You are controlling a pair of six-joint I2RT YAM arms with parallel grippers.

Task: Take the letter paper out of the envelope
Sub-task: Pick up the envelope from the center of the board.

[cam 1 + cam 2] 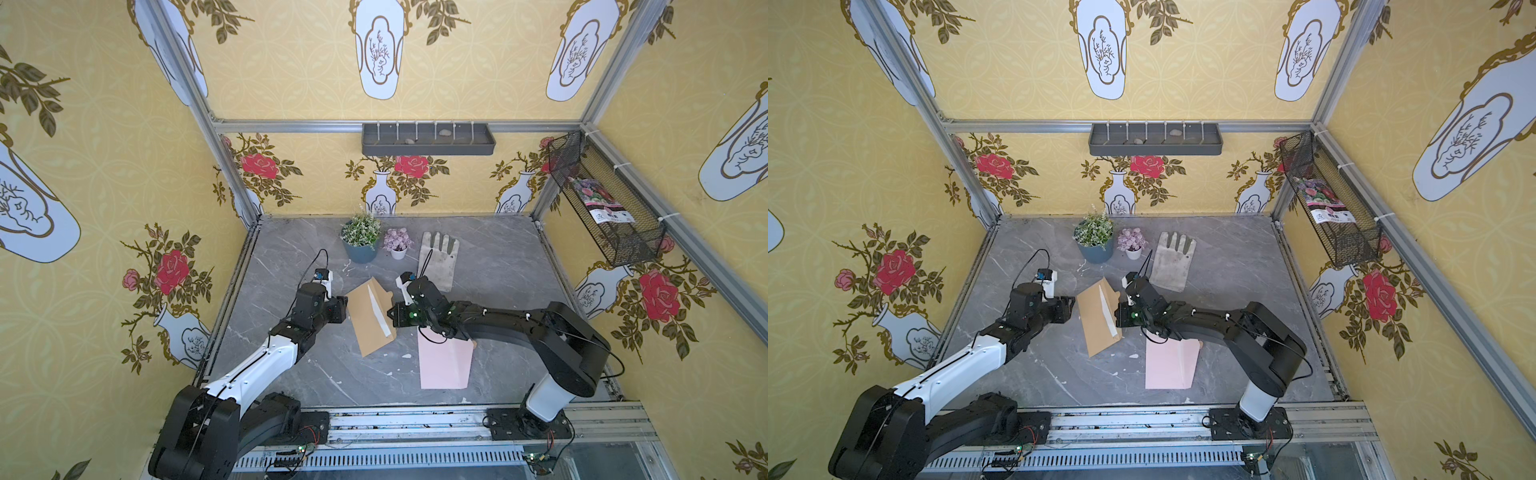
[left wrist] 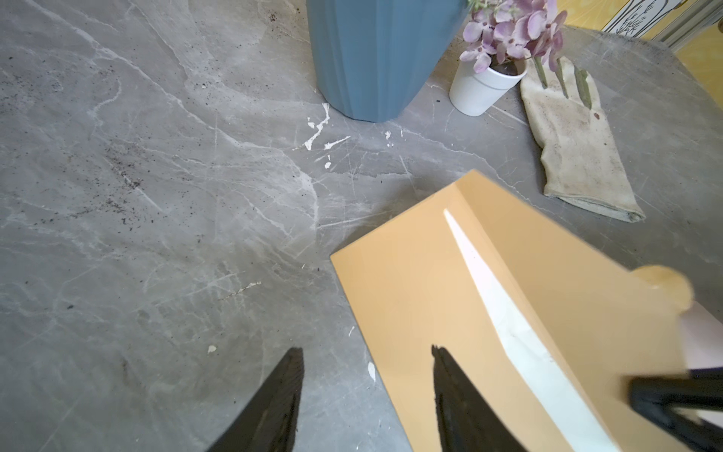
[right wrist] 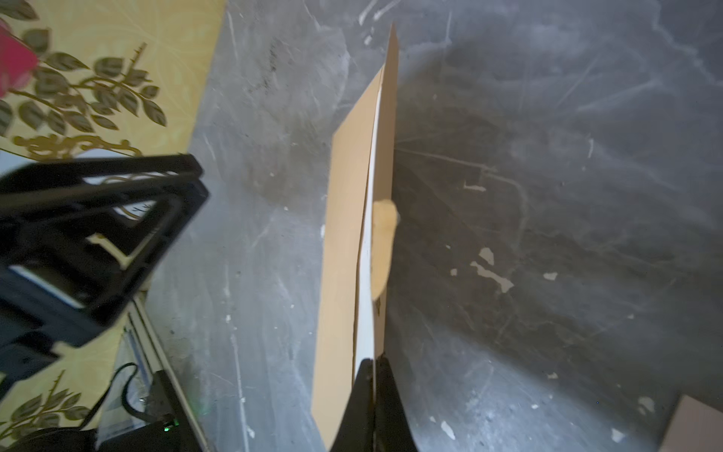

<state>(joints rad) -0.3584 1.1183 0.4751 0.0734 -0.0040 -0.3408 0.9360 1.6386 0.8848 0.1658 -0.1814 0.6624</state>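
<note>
Two pincers flank the envelope [image 1: 365, 324] on your desk [image 1: 498, 266]. Only the right wrist view shows you the right pincer [image 3: 372, 362] clenched on the envelope [image 3: 367, 313] in its mouth; left pincer [image 2: 367, 350] released, astride the envelope's edge.

Open tabletop [image 1: 266, 266] left of envelope [image 1: 365, 320]; pot [image 1: 360, 252], glove [image 1: 439, 259] behind.

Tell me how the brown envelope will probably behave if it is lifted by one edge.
The envelope looks thin and flat, so it is probably light and may slide on the smooth table. Its flap is open, with white paper showing, but it would likely stay fairly stiff rather than sag.
</note>
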